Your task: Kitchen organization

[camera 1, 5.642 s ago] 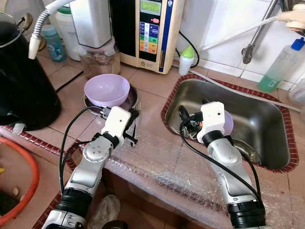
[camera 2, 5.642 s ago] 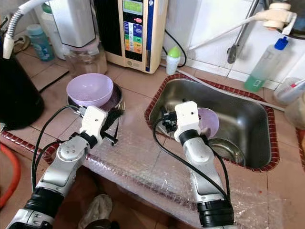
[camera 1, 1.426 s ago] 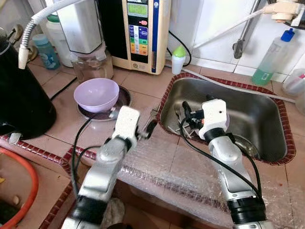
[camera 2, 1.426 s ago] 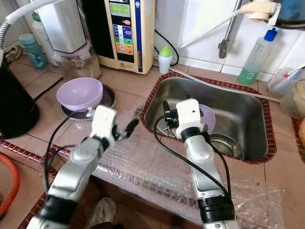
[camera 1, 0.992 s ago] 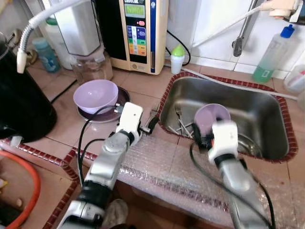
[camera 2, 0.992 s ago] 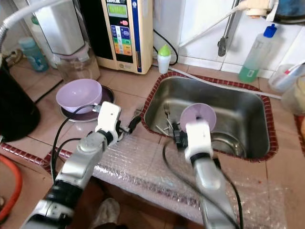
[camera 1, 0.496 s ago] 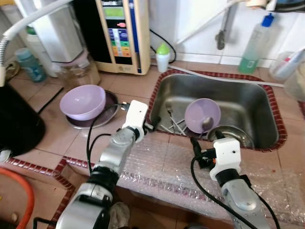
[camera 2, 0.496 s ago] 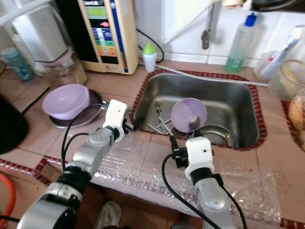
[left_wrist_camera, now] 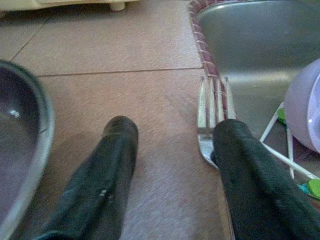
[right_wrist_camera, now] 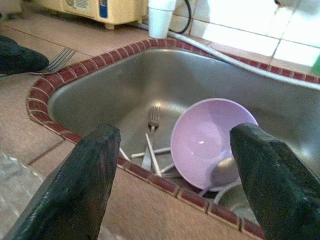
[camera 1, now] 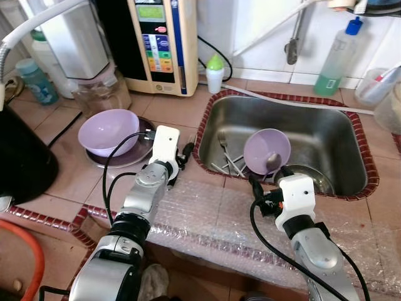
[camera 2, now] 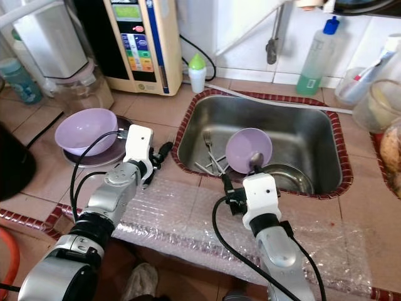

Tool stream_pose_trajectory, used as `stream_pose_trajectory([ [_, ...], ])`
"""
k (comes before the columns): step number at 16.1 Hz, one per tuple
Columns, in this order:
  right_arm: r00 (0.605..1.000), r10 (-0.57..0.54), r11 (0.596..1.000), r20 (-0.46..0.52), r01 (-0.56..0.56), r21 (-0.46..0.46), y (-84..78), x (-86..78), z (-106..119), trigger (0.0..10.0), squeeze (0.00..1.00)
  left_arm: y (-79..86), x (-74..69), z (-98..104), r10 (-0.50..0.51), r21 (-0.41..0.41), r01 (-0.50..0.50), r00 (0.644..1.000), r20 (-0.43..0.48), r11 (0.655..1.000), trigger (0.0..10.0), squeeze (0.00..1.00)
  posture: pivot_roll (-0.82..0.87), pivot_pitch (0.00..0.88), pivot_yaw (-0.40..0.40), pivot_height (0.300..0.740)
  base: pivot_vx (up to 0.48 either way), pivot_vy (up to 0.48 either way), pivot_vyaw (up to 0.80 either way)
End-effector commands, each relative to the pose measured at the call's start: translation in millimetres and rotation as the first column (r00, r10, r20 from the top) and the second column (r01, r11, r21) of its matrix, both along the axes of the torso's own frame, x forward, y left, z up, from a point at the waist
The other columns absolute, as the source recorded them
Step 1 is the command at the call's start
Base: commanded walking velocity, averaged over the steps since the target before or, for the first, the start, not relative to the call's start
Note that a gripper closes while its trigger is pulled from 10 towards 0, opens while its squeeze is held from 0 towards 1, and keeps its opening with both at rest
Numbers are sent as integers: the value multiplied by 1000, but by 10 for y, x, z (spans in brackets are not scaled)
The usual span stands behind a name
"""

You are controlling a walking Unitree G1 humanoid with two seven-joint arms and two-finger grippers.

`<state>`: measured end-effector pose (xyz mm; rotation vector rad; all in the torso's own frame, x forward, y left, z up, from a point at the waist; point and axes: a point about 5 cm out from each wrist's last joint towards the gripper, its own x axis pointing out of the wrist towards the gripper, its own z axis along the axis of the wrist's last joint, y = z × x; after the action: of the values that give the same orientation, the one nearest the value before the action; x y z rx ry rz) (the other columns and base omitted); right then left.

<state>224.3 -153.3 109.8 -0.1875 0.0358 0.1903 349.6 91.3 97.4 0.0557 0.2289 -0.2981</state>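
A purple bowl [camera 1: 266, 150] leans tilted in the steel sink [camera 1: 326, 135] with a spoon [camera 1: 271, 162] against it. Loose cutlery [camera 1: 227, 160] lies beside the bowl. A second purple bowl [camera 1: 108, 132] sits on a dark plate on the counter. My left gripper [camera 1: 183, 153] rests open on the counter by the sink's left rim. A fork [left_wrist_camera: 212, 107] lies there, touching one of the fingers [left_wrist_camera: 250, 175]. My right gripper [camera 1: 255, 188] hangs open over the sink's front rim, pointing at the bowl [right_wrist_camera: 207, 140], nothing between its fingers.
A water ioniser [camera 1: 163, 37], a glass jar [camera 1: 100, 94] and a black kettle [camera 1: 22, 157] stand at the back left. A green soap bottle [camera 1: 338, 53] and a tap [camera 1: 292, 37] are behind the sink. Bubble wrap [camera 1: 213, 219] covers the front edge. A steel dish [camera 1: 307, 179] lies in the sink.
My right gripper has drawn back out of the sink to its front rim, leaving the purple bowl inside. My left gripper went from beside the plate to the sink rim, and the fork moved there with it.
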Motion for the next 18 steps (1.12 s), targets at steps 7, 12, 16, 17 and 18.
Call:
stream_pose_trajectory([
  [7,1000,15,1000,-10,-15,19,14,71,21,10000,0,-55,-125,-210,-33,-12,32,994,-107,999,5333,0,-257,2,73,740,0,0,0],
  [12,1000,13,1000,-5,-13,13,1,100,31,10000,0,-3,-74,22,-8,-80,3,998,-62,997,10000,1000,-251,3,76,740,0,0,0],
  [16,1000,18,1000,-2,-18,13,27,119,24,10000,0,24,-176,80,-5,-107,-2,998,-62,994,10000,1000,-240,3,75,740,0,0,0],
  [17,1000,20,1000,-2,-20,13,29,123,24,10000,0,29,-207,96,-6,-105,-1,998,-62,994,10000,1000,-236,5,75,740,0,0,0],
  [18,1000,21,1000,-1,-21,13,30,127,24,10000,0,32,-256,119,-8,-97,2,998,-66,995,10000,1000,-234,6,75,740,0,0,0],
])
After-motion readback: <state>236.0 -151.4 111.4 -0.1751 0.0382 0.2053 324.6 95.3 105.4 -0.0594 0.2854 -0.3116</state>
